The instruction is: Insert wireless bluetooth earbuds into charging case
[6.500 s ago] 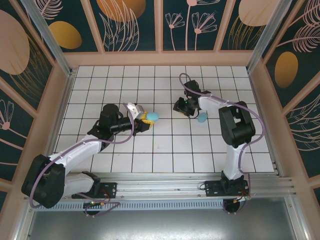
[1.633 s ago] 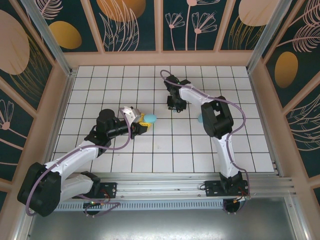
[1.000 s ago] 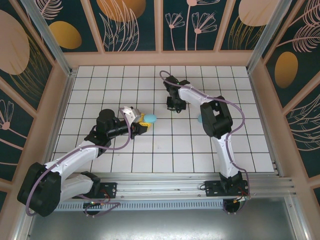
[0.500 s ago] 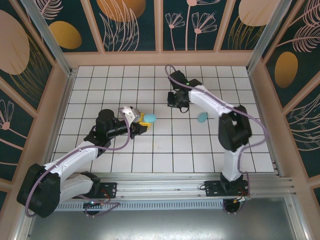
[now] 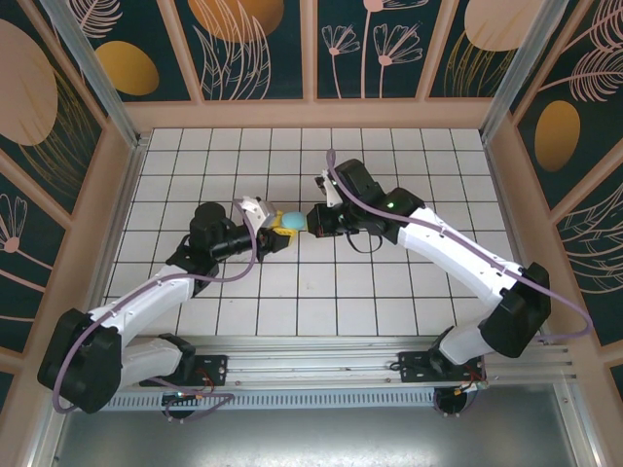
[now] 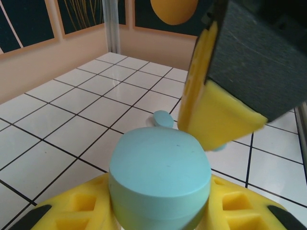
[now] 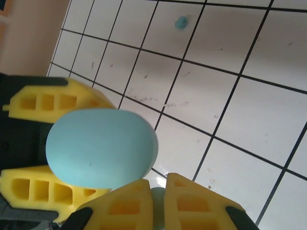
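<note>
My left gripper (image 5: pixel 288 227) is shut on the light-blue pebble-shaped charging case (image 5: pixel 295 222), held well above the tiles. In the left wrist view the case (image 6: pixel 160 167) sits between my yellow fingers (image 6: pixel 76 211), its lid closed. My right gripper (image 5: pixel 313 220) has its tips right beside the case. In the right wrist view my right gripper (image 7: pixel 158 199) is shut on a small blue-green earbud (image 7: pixel 158 195) pinched between the pads, next to the case (image 7: pixel 100 146). Another earbud (image 7: pixel 181 22) lies loose on a tile farther off.
A small light-blue piece (image 6: pixel 163 118) lies on the tiles beyond the held case. White tiled floor (image 5: pixel 243 292) is ringed by wooden walls (image 5: pixel 311 114). The right arm (image 5: pixel 438 243) stretches across the middle right of the floor.
The right arm has swung from the back middle down and left to the case in the left gripper. The left arm and case have held still.
</note>
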Tool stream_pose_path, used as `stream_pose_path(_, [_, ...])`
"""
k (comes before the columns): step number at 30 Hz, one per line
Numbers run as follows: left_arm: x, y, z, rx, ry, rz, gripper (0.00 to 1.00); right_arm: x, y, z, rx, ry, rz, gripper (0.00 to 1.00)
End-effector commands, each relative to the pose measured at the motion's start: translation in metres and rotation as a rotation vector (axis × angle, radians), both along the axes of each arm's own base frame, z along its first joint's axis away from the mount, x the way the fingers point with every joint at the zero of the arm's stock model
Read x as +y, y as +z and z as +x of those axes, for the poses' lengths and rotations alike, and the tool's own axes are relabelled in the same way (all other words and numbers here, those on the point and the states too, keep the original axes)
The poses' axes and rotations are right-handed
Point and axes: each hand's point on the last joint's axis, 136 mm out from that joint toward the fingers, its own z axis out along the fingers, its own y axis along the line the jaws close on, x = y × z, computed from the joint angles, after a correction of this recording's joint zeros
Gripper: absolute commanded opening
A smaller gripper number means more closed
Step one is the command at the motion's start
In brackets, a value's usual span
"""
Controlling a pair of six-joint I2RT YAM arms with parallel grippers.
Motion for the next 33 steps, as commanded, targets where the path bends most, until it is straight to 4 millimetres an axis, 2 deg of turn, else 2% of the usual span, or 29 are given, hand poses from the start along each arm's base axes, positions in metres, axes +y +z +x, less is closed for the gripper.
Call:
stream_pose_path(1, [-0.007,0.02,0.0,-0.024,-0.031,-0.032,0.0,0.009,0.007,-0.017,0.014,0.055,0.051,0.02])
stream_pose_path(5, [-0.008,0.02,-0.001,-0.021,-0.037,-0.029,0.0,0.018,0.006,-0.023,0.021,0.093,0.075,0.02])
stream_pose_path(10, [-0.008,0.02,-0.004,-0.016,-0.05,-0.03,0.0,0.025,0.007,-0.012,0.001,0.076,0.068,0.02])
stream_pose_path(20, [-0.007,0.016,-0.012,-0.002,-0.072,-0.027,0.0,0.02,0.046,0.012,-0.096,0.02,0.1,0.01])
stream_pose_path(33, [-0.009,0.018,-0.016,0.01,-0.097,-0.041,0.0,0.022,0.066,0.022,-0.14,0.01,0.138,0.01])
